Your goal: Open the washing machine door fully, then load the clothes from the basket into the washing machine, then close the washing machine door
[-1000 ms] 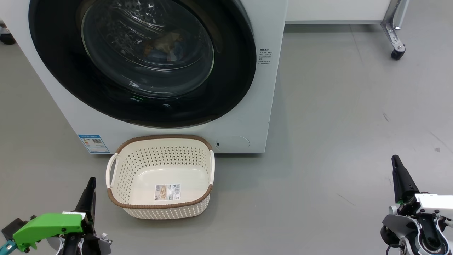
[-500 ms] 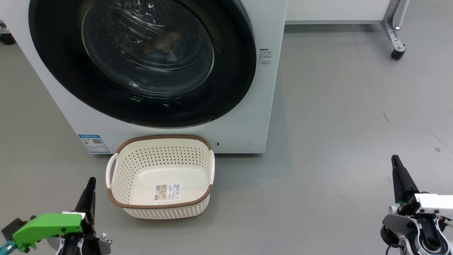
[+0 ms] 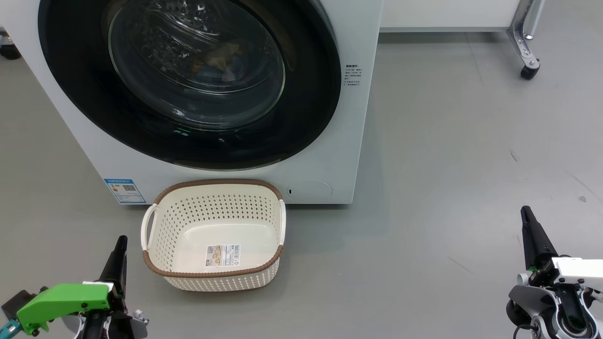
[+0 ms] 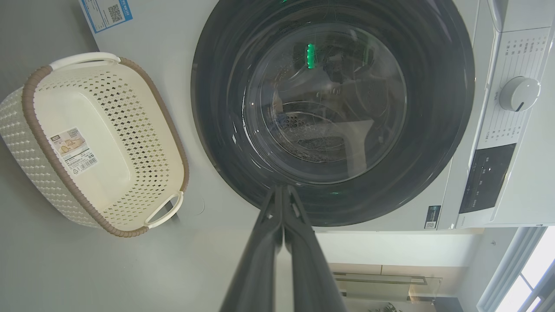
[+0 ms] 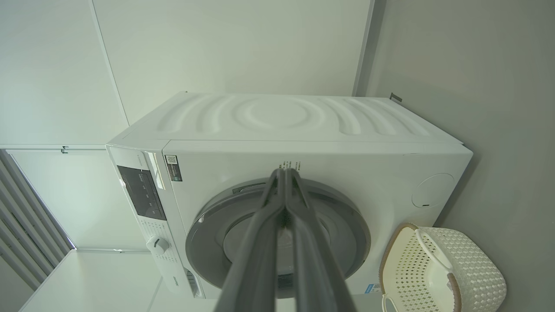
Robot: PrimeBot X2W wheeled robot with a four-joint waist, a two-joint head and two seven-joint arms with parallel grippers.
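The washing machine (image 3: pixel 325 155) stands before me, a white box with its round black-rimmed door (image 3: pixel 188 80) shut flat against the front; the door (image 4: pixel 334 108) and machine (image 5: pixel 303 125) appear in both wrist views too. Through the glass a bit of the clothes (image 3: pixel 216 56) shows inside the drum. The cream basket (image 3: pixel 214 233) with a brown rim sits on the floor in front, holding only a paper label; the basket (image 4: pixel 86 138) (image 5: pixel 442 273) has nothing else in it. My left gripper (image 3: pixel 121 241) (image 4: pixel 282 190) is shut, just left of the basket. My right gripper (image 3: pixel 526 212) (image 5: pixel 284 173) is shut, far to the right.
Grey floor (image 3: pixel 447 165) spreads wide to the right of the machine. A wheeled metal leg (image 3: pixel 527 42) of a white piece of furniture stands at the back right. The machine's control panel with a dial (image 4: pixel 518 93) lies beyond the door.
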